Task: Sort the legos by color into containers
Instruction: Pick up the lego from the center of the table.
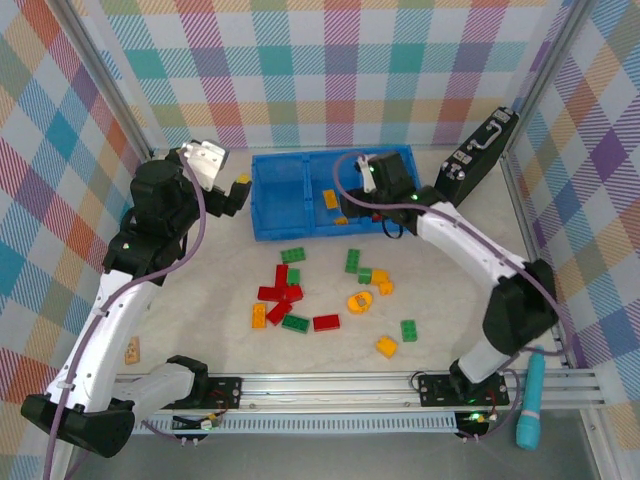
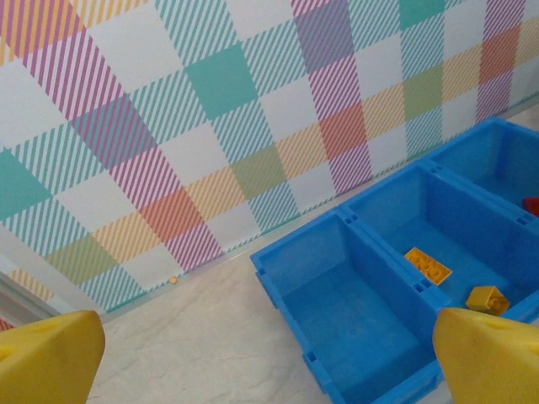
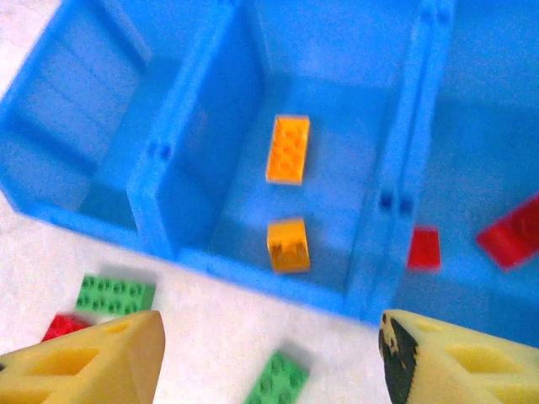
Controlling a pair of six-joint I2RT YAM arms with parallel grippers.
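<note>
**Both hands empty at the bin; loose bricks waiting**

My right gripper (image 3: 269, 362) hangs released, jaws wide apart with nothing between them; just ahead of it and below lies the middle compartment of the bin (image 3: 160, 168), holding two orange bricks (image 3: 288, 149), one flat, one tipped on edge; the compartment to the gripper's right holds red pieces (image 3: 424, 249). My left gripper (image 2: 269, 362) is likewise open and empty, with the bin ahead of it and to its right. The loose legos (image 1: 291, 293) lie on the table back toward my bases; a green brick (image 3: 115, 295) sits below, near my right gripper's left finger. I judge them light, rigid, slick-sided and hard to break; best pinched low across the two smooth long walls, not over the studs; the round piece (image 1: 360, 300) may squirt out, so I would centre the pads across its widest part.
</note>
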